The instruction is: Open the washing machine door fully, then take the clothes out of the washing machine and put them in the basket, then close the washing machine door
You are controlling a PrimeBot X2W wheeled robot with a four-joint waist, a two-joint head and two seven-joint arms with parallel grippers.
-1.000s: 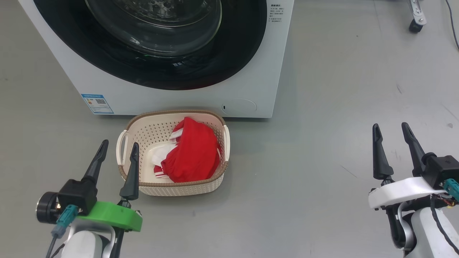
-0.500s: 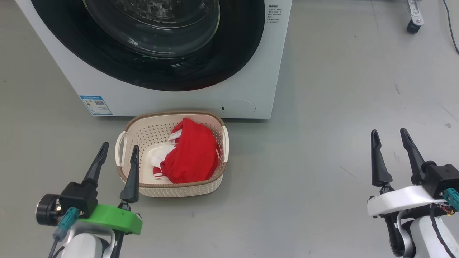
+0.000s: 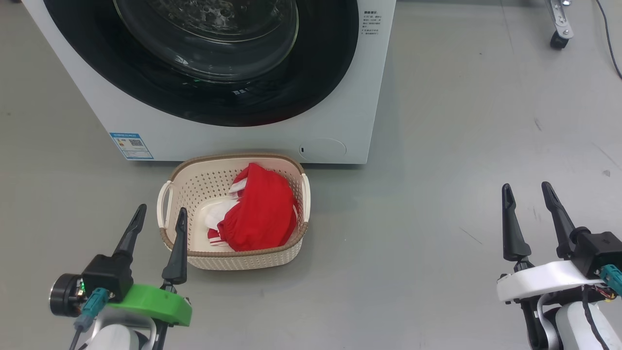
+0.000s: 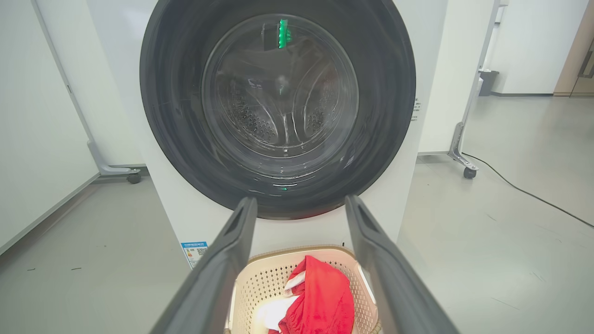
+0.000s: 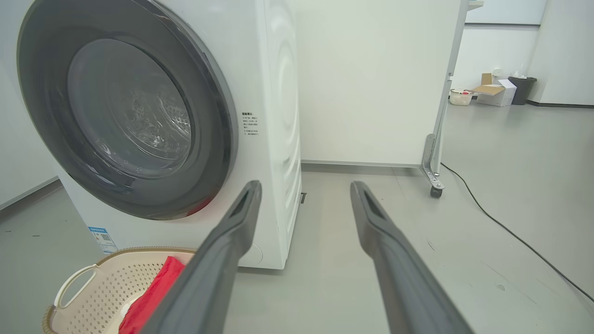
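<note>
The washing machine (image 3: 340,97) is a white box, and its glossy black washing machine door (image 3: 316,73) lies flat against the front, shut. Directly before it on the floor stands the cream basket (image 3: 233,159), with the red clothes (image 3: 260,214) heaped inside. My left gripper (image 3: 163,209) hovers open and empty just left of the basket. Far to the right, over bare floor, my right gripper (image 3: 526,185) is open and empty too. The left wrist view faces the door (image 4: 162,116) over the basket (image 4: 260,278) and clothes (image 4: 320,297). The right wrist view has the door (image 5: 213,139) and basket (image 5: 93,287) at left.
A wheeled stand's castor (image 3: 559,39) and a black cable (image 3: 610,39) sit at the far right on the grey floor. A white partition on castors (image 5: 434,190) stands behind the machine, with boxes and a bin (image 5: 522,88) far off.
The head camera has shifted slightly. Both grippers have sunk a little lower in that view, drawing back from the machine. Door, basket and clothes have not moved.
</note>
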